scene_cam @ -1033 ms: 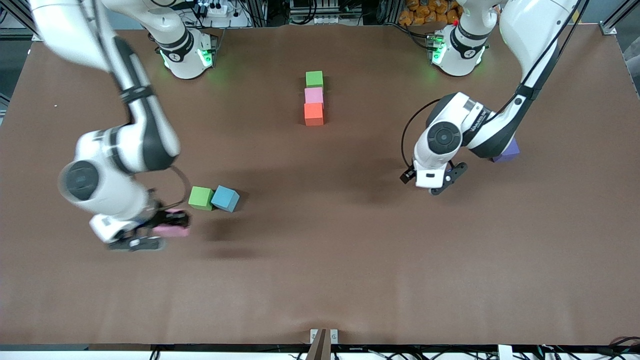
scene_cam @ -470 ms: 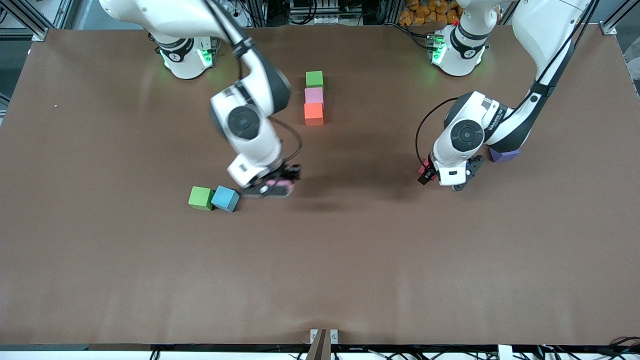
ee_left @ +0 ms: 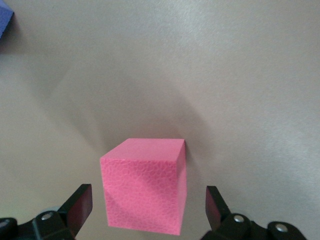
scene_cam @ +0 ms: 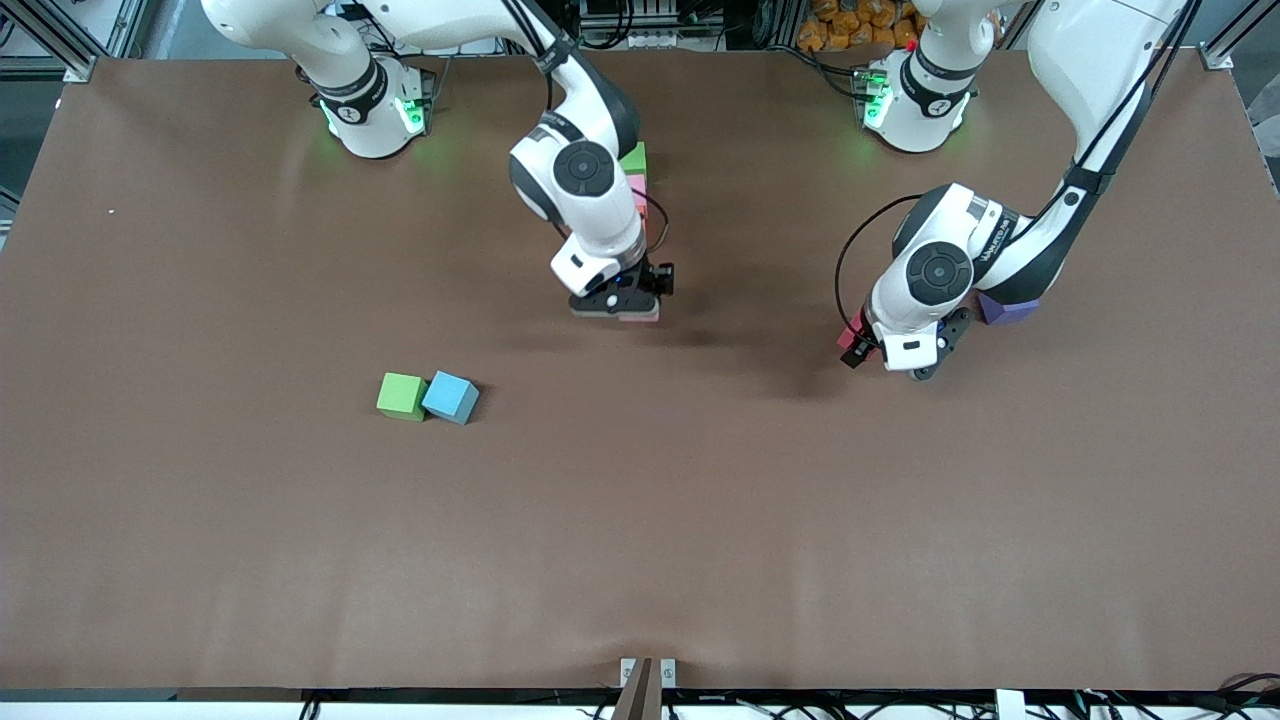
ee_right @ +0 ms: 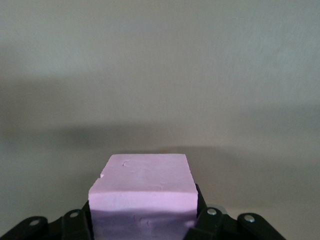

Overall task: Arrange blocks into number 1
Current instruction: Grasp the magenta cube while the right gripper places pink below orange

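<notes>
A brown table (scene_cam: 200, 560) is seen from above, with two white robot arms reaching over it from bases along the table's upper edge.

The right arm bends down over the middle of the table. Its gripper (scene_cam: 618, 306) points downward and is clamped on a light pink block (ee_right: 144, 197), whose edge shows just under the fingers. In the right wrist view the block fills the space between the two black fingers (ee_right: 70, 225), gripped from both sides. The gripper is over bare table just in front of a short column of blocks, which the arm mostly hides; only the edge of a green block (scene_cam: 634, 157) and slivers of pink and orange below it can be seen.

The left arm folds back on itself toward its own end of the table, wrist low. Its gripper (scene_cam: 897, 356) hangs with fingers spread wide, holding nothing. In the left wrist view a deep pink block (ee_left: 145, 185) sits on the table between the open fingertips (ee_left: 80, 205), touching neither. A purple block (scene_cam: 1008, 310) lies just beside, partly under the forearm.

Toward the right arm's end, nearer the camera, another green block (scene_cam: 402, 396) and a blue block (scene_cam: 451, 398) lie touching side by side.
</notes>
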You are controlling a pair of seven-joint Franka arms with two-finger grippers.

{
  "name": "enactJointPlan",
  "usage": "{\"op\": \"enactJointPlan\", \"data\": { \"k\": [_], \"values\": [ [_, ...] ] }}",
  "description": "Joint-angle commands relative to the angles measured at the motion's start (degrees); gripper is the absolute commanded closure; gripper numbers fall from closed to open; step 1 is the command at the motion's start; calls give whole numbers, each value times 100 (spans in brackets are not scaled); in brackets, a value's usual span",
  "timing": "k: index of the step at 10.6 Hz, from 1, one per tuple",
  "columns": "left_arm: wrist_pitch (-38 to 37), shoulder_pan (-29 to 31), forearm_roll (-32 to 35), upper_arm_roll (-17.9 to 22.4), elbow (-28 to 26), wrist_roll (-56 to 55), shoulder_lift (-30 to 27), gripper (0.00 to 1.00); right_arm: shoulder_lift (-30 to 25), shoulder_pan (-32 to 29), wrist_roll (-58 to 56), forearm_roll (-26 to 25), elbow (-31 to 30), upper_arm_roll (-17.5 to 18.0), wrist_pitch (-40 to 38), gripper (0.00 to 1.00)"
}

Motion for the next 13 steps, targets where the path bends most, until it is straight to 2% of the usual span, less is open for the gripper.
{"op": "enactJointPlan", "data": {
  "k": [1, 4, 6, 9, 10, 11, 13],
  "values": [
    [263, 65, 250, -29, -161, -297, 40, 0, -301, -80, 96, 74, -517, 84, 134, 28],
    [334, 153, 505, -20, -170, -464, 208, 0, -275, 69, 517, 74, -526, 128, 11, 28],
    [413, 170, 637, -20, -161, -552, 348, 0, -283, 113, 492, 65, -640, 189, -270, 28],
    [528, 171, 716, -11, -152, -587, 463, 0, -284, 131, 474, 57, -720, 277, -289, 28],
    [528, 179, 716, -11, -152, -587, 454, 53, -257, 166, 474, 39, -711, 278, -271, 28],
    [528, 214, 725, -11, -143, -579, 454, 100, -248, 218, 465, 22, -702, 278, -262, 28],
    [519, 223, 725, -11, -126, -535, 454, 100, -240, 263, 448, -5, -711, 278, -271, 28]
  ]
}}
